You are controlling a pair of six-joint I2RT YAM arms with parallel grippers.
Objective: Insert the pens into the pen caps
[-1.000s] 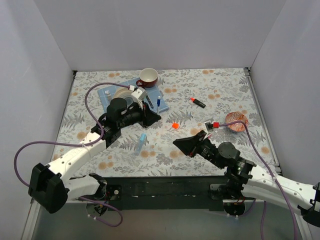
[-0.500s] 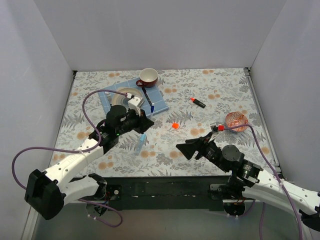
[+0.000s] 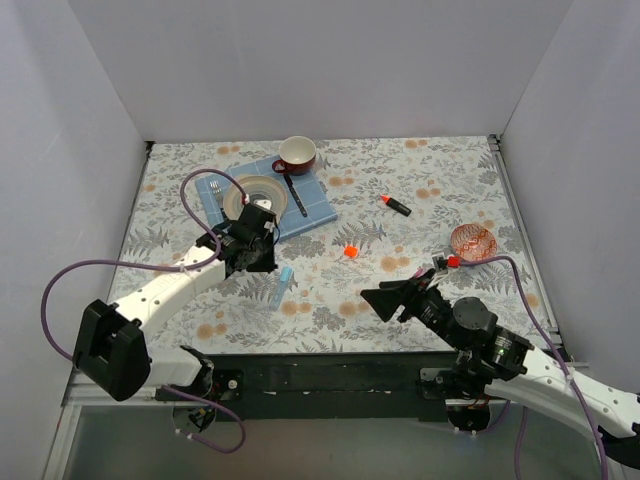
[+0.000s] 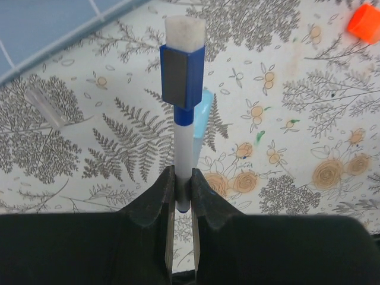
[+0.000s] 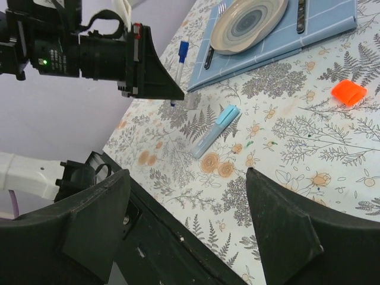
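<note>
Left gripper point(image 4: 181, 173): we see its black jaws pinched tight on the white barrel of the white-and-blue pen point(image 4: 183, 116), held well above the cloth near the mat's front edge.
Right gripper point(image 5: 188, 172): its broad black jaws are spread wide with nothing between them, and it hangs over the near right of the table, touching nothing.
Walls point(image 3: 320, 60): plain, pale and matte, closing the table in on three sides.
Table point(image 3: 440, 180): flat and covered edge to edge with a pale cloth printed with grey ferns and orange flowers.
Mat point(image 3: 318, 208): a blue rectangle with a tile-like grid, lying askew at the far left.
Plate point(image 3: 255, 192): round and beige with darker rings, resting on the mat.
Cup point(image 3: 297, 153): round, dark red outside and white inside, at the mat's far corner.
Bowl point(image 3: 472, 241): small, pinkish and patterned, near the right edge.
Cutlery piece point(image 3: 295, 196): dark and slim, on the mat just beside the plate.
Light-blue marker point(image 3: 284, 283): chunky, lying flat on the cloth just in front of the left gripper.
Black highlighter point(image 3: 397, 206): short and orange-tipped, lying alone at the far centre, well apart from both grippers.
Pen's end: we make out a squared blue block topped by a white pad, pointing away from the fingertips.
Orange cap point(image 3: 350, 251): tiny and bright, on the cloth between the marker and the highlighter.
</note>
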